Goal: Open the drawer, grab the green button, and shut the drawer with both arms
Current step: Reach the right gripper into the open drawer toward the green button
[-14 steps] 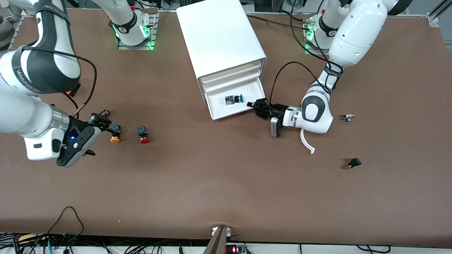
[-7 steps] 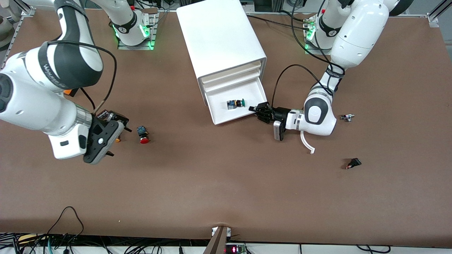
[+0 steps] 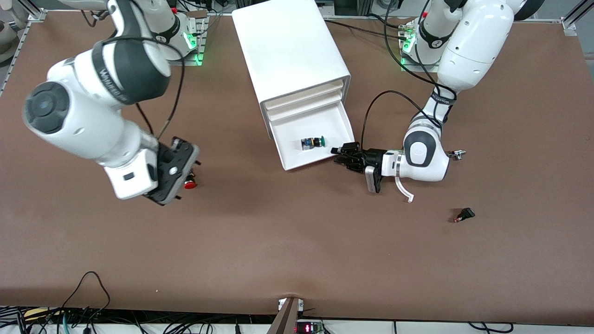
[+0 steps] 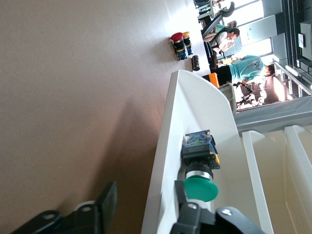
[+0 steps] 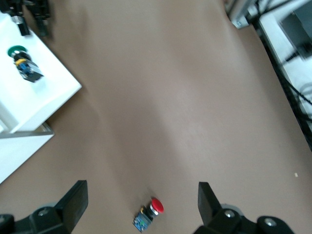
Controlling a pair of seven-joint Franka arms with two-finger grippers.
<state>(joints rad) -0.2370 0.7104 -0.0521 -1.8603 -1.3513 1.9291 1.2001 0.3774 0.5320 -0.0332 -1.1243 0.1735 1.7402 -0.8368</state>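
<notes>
The white cabinet's (image 3: 292, 51) bottom drawer (image 3: 320, 121) stands pulled out. In it lies the green-capped button (image 3: 313, 142) on its side, cap toward the left arm's end. My left gripper (image 3: 338, 155) is low at the drawer's front corner. In the left wrist view the left gripper (image 4: 144, 204) is open and astride the drawer's front wall (image 4: 190, 107), with one finger (image 4: 106, 207) outside and the other inside next to the green button (image 4: 200, 187). My right gripper (image 5: 142, 200) hangs open over the red-capped button (image 5: 156, 206), holding nothing. The right wrist view also shows the drawer (image 5: 48, 92) with the green button (image 5: 23, 59).
The red button (image 3: 189, 184) lies on the brown table beside my right hand. A red and a yellow button (image 4: 186, 36) show together in the left wrist view. A small metal part (image 3: 457, 154) and a black part (image 3: 464, 215) lie toward the left arm's end.
The drawer has slid farther out with the left gripper, whose jaws have now parted. The right arm has swung toward the cabinet, from the yellow button to over the red one.
</notes>
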